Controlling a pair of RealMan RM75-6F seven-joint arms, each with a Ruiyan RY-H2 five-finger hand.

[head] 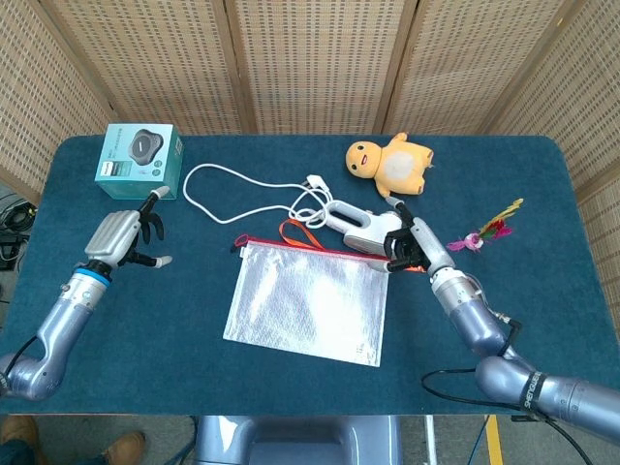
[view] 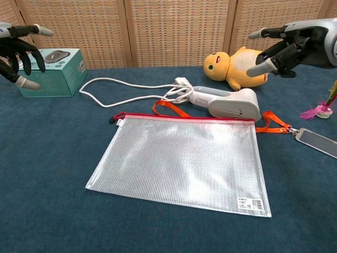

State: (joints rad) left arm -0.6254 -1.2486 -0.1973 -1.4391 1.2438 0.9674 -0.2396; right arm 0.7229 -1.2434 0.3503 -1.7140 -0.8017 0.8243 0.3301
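the mesh pouch (head: 308, 300) lies flat on the table (head: 542, 194), released. the left hand (head: 121, 234) and right hand (head: 412, 242) are held above it, fingers spread, nothing gripped; any regrasp would need a fresh approach.

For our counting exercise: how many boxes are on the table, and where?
1. A teal box stands at the table's far left corner, beyond the left hand. No other box shows in either view, though something small could hide behind the arms.
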